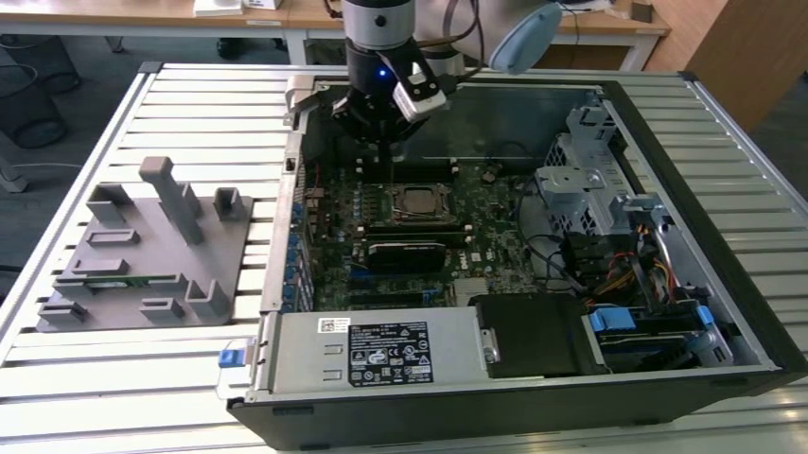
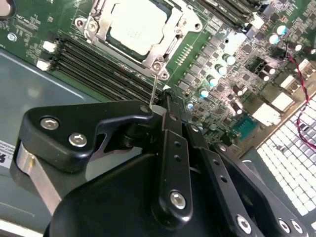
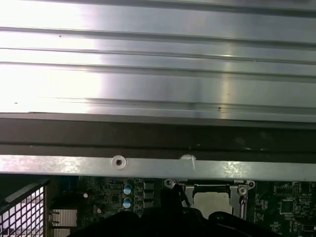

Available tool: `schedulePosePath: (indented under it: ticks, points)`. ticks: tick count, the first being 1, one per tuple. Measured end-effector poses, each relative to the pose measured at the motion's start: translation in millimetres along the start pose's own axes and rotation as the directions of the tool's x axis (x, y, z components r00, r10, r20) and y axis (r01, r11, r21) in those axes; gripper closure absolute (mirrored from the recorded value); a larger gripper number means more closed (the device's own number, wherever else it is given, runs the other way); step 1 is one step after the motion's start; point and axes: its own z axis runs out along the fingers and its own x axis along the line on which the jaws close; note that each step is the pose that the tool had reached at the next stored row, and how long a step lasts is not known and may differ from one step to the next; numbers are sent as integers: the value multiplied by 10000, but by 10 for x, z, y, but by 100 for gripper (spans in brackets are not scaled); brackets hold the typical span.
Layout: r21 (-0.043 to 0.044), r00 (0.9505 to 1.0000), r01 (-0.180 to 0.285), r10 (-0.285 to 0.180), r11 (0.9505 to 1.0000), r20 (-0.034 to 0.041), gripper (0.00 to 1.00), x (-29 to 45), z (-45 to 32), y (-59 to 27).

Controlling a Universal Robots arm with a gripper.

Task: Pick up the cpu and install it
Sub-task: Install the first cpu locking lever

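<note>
The end effector [image 1: 382, 142] hangs in the upper middle of the exterior view, over the far edge of the motherboard [image 1: 417, 236] inside the open computer case [image 1: 707, 284]. In the second wrist view its black linkage [image 2: 170, 148] runs from the lower frame up to a narrow tip beside a thin metal lever [image 2: 155, 91]; the fingers look drawn together at that tip with nothing visibly held, though the tips themselves are partly hidden, so how far they are closed cannot be told for certain.

Going left to right in the exterior view: at the left of the frame a grey fixture block [image 1: 139, 255] with upright posts sits on the slatted metal tabletop [image 1: 189, 104], with a green memory stick [image 1: 120, 280] lying in one of its slots. In the middle, the cpu [image 1: 418, 202] lies flat inside its socket frame [image 1: 418, 217] on the motherboard, just below the end effector in the frame. At the right are the drive cage [image 1: 581, 180] and bundled cables [image 1: 619, 274].

In the second wrist view the cpu [image 2: 134, 24] sits in the upper middle, seated in the socket. In the first wrist view it [image 3: 212, 200] shows at the lower right.
</note>
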Motion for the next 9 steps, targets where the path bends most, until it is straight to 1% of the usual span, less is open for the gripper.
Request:
schedulePosePath:
  ticks: [2,6,9]
  points:
    - [0,10000,-1,1,10000,-8,89,-44,2,-1]
    - [-1,10000,0,0,10000,-46,89,-148,9,-3]
    - [-6,10000,2,-2,10000,-52,89,-207,15,-4]
